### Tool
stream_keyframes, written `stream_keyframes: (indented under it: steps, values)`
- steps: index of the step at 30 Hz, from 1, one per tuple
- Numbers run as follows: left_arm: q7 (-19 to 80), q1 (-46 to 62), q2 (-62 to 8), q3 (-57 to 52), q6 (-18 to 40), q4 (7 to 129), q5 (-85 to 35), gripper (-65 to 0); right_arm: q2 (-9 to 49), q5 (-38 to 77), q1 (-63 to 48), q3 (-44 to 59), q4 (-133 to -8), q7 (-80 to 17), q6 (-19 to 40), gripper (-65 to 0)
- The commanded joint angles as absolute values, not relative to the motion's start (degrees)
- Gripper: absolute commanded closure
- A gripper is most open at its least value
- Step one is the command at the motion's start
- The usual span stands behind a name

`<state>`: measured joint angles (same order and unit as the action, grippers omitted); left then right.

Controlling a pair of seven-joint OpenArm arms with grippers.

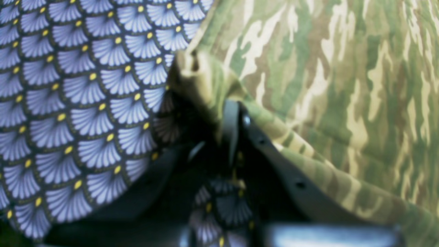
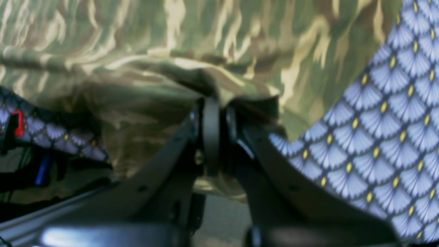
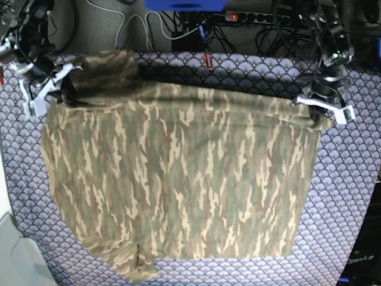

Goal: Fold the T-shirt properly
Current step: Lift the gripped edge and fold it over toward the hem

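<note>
While the shirt lies spread flat on the patterned cloth, both arms hold its far edge. On the left of the base view, the right gripper is pinched shut on one top corner, where the fabric bunches up. On the right side, the left gripper is clamped tight on the other top corner. Behind the cloth sits a power strip among cables.

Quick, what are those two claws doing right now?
Left gripper: shut on the T-shirt, pinching a far corner of it.
Right gripper: shut on the T-shirt, pinching the other far corner.
</note>
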<state>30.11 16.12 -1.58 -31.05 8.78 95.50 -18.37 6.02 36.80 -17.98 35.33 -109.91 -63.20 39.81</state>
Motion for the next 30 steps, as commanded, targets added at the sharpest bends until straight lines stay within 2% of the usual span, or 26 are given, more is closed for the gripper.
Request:
stream_keyframes:
  steps: [1,5,10,24,30]
  values:
    - [28.6,14.3,-2.1,-31.2,8.7,95.8,-18.6,-0.5,7.4,37.6,-16.5,35.6,-110.7,-62.4,40.0,0.0]
    - [28.6,10.5,-2.2,-31.2,8.7,91.6,-18.6,-0.5,8.4,37.4,-12.1,35.6,-109.8,-63.9,40.0,0.0]
    - [28.6,5.0,-3.1,-31.1,8.7,86.8,-18.5,-0.5,12.2,37.4,-6.6,31.8,-102.1,-64.0,40.0,0.0]
    - [28.6,-5.1,-7.8,-25.0,8.7,76.7,-18.5,-0.5,21.1,37.4,9.7,20.3,-81.3,-58.2,40.0,0.0]
    - [28.5,-9.3,-8.1,-23.1,8.7,75.1,-18.5,-0.5,22.3,37.4,15.0,16.1,-74.2,-55.9,40.0,0.0]
